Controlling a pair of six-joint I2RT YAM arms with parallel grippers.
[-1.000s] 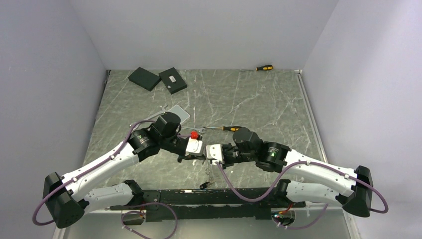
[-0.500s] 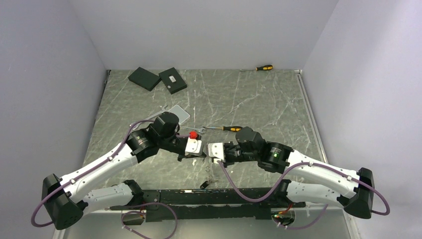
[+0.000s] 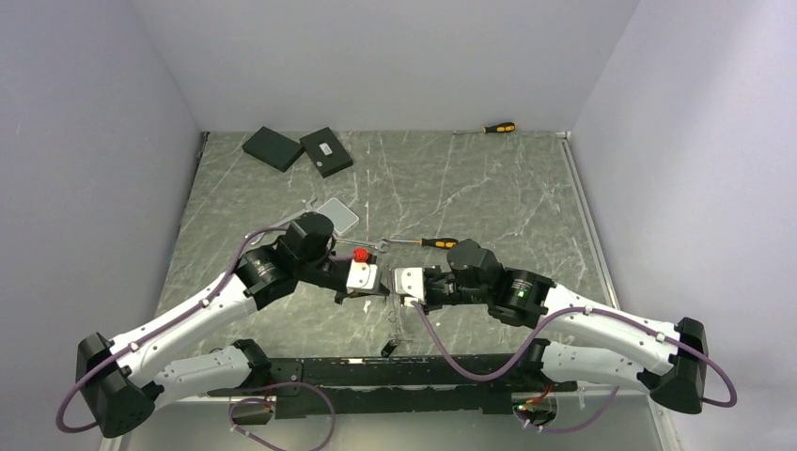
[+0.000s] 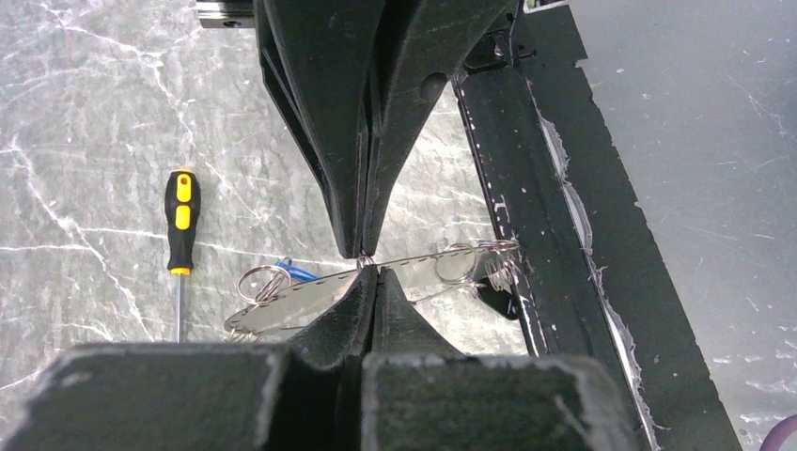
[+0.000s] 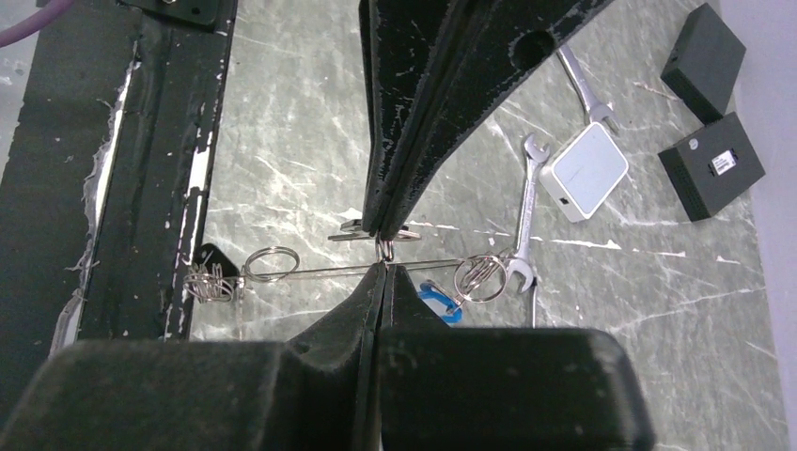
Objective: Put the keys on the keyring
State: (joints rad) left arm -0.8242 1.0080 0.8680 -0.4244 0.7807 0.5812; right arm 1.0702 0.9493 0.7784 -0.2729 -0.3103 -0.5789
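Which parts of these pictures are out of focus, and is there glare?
Left wrist view: the left gripper's near finger is blurred, the keyring glints. Right wrist view: the right gripper's near finger is soft too, the white box sharp. Top view: even light, no glare.

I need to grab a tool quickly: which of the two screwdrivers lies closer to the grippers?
The mid-table screwdriver, lying just beyond the right gripper. The other screwdriver sits far off at the back.

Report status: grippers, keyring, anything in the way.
Left gripper jaws shut on keyring. Right gripper same. Small rings sit at both ends. Blue key on one of them, wrench on table beneath; nothing blocking.
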